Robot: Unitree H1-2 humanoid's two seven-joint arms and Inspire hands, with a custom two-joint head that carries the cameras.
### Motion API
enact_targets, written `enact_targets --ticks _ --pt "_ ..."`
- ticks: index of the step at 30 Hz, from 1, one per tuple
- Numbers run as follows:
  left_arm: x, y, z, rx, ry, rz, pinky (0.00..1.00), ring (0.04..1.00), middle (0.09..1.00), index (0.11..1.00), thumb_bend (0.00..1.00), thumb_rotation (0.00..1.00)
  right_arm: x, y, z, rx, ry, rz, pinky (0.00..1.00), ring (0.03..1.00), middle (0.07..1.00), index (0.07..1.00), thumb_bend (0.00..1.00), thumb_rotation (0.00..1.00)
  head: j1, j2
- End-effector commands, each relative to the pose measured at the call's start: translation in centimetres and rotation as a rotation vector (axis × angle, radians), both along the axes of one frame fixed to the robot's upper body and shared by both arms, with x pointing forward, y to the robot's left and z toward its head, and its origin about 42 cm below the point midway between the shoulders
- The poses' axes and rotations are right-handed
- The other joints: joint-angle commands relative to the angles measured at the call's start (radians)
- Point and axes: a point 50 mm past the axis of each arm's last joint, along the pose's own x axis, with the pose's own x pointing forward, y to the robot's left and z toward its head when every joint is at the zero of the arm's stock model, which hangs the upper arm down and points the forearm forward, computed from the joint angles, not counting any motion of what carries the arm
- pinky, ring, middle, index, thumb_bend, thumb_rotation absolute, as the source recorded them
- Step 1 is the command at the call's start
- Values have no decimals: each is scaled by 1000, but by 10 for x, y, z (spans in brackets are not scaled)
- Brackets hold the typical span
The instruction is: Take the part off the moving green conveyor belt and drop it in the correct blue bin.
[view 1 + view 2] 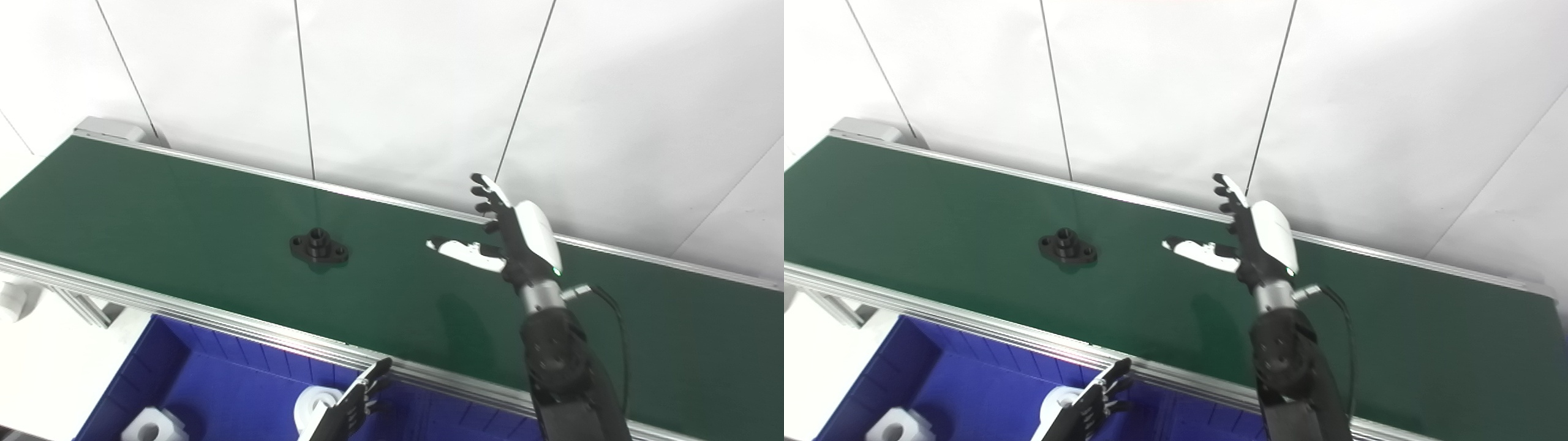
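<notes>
**Black flanged part loose on belt, clear of both hands**

Black part (319,245) flat on the green conveyor belt (184,208), hub upward, touched by nothing. Well apart from the right hand (511,236), off to the left of its outstretched thumb tip, with bare belt between. Right hand raised over the belt near the far rail, fingers (487,193) spread and pointing up and away, thumb reaching leftward toward the part; empty, holding nothing. Left hand (361,398) low at the near rail, nearer the camera than the part and a little to its right, fingers extended and apart, also empty. Under and beside those left fingers, a blue bin (184,367) holding two white parts: one (315,404) just beside the fingers, another (150,427) further left. Behind the belt, white wall panels (398,79).
</notes>
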Motion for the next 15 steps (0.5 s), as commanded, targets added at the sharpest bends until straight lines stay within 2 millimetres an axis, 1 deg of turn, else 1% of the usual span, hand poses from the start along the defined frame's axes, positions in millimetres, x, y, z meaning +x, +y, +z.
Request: enact_targets --ticks 1,2,3,4,6,9,12,15 --pt "3 0 12 3 -83 -3 778 908 953 907 949 735 16 20 25 -44 -64 11 651 790 866 924 1000 642 -3 6" --pt "2 0 12 5 -85 -4 777 908 951 904 942 730 18 23 26 -55 -64 16 656 792 864 922 1000 638 -3 6" --pt "0 0 13 6 -85 -5 777 908 950 903 939 729 23 33 28 -71 -64 20 658 792 864 921 1000 636 -6 11" --pt "-1 0 13 6 -85 -6 789 914 949 901 933 724 26 39 29 -81 -64 23 636 776 837 912 1000 618 -7 11" --pt "-3 0 14 7 -87 -5 800 919 946 898 930 723 32 54 31 -122 -68 33 626 766 822 906 1000 612 -9 14" --pt "-4 -1 16 20 -97 -3 791 913 940 890 929 732 39 73 29 -176 -59 51 634 762 822 908 1000 617 -9 18" --pt "-6 -2 17 32 -105 -9 800 912 939 894 930 752 44 84 25 -213 -51 63 640 766 825 910 1000 605 -1 22" --pt "-6 -2 18 63 -122 -15 790 906 934 900 926 769 50 96 20 -239 -34 74 620 751 828 904 1000 588 2 24"
